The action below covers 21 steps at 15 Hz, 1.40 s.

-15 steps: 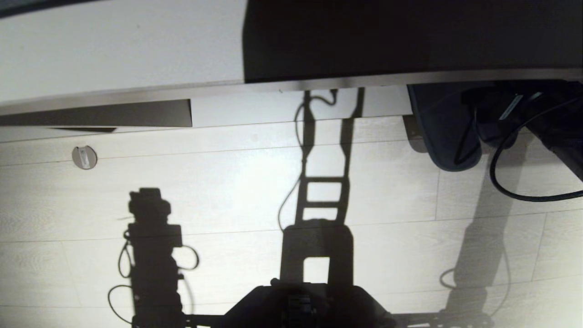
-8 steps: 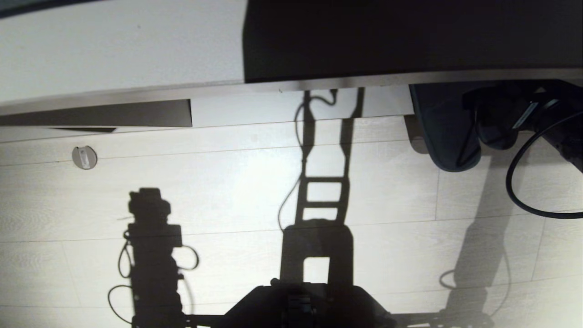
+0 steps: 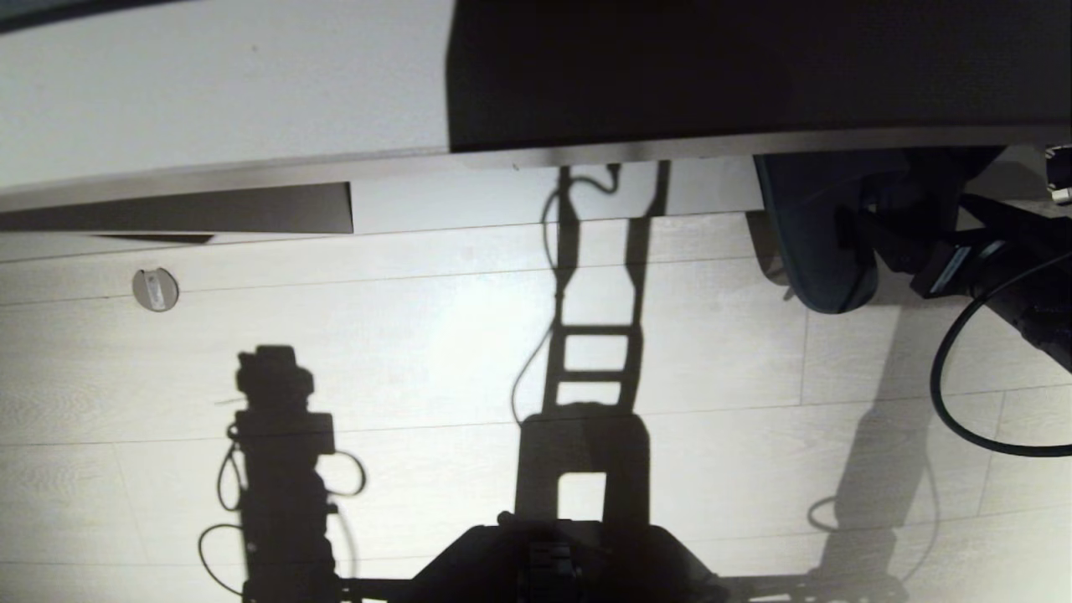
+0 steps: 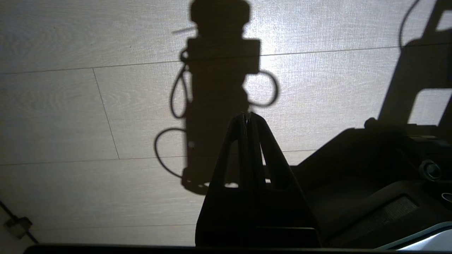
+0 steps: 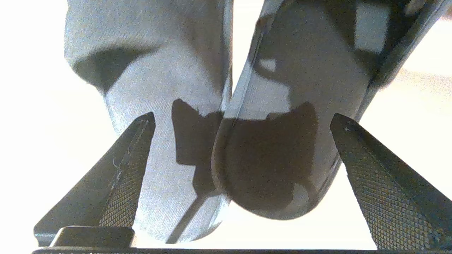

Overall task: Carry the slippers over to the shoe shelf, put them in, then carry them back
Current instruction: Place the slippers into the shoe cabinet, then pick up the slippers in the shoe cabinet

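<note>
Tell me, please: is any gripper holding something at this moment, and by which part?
Nothing is held. The right gripper is open, its fingers standing apart on either side of the slippers. The left gripper is shut on nothing.

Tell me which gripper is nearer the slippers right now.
Right. The right gripper is open above the slippers, fingers on either side. The left gripper is shut over bare floor, no slippers near it.
</note>
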{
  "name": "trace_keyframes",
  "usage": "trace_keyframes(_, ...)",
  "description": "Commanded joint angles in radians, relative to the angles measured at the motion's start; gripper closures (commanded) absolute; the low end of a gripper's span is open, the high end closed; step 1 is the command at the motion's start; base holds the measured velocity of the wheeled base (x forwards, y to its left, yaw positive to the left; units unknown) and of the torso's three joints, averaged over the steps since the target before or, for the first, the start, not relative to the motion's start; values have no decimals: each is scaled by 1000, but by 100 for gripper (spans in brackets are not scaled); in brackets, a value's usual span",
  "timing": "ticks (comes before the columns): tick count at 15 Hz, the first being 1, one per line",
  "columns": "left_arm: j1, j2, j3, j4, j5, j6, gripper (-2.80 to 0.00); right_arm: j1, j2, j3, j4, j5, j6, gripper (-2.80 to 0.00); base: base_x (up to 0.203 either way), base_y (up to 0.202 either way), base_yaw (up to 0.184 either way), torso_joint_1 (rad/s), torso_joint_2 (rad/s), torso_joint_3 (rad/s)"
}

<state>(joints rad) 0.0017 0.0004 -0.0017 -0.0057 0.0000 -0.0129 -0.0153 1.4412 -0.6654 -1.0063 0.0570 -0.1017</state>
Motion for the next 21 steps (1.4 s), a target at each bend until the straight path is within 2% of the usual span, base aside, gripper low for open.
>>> trace_keyframes(1,0,1,0,0,0,-1,0,1,-26,31,0,3,-1,-280,0,0,0,0,0,0)
trace_keyframes(13,0,0,0,0,0,-1,0,24,-298,118,122,-5,-19,-280,0,0,0,0,0,0)
trace_keyframes(14,0,0,0,0,0,-1,0,25,-322,127,129,-5,-30,0,0,0,0,0,0,0)
trace_keyframes(21,0,0,0,0,0,-1,0,46,-522,205,283,-72,-39,0,0,0,0,0,0,0)
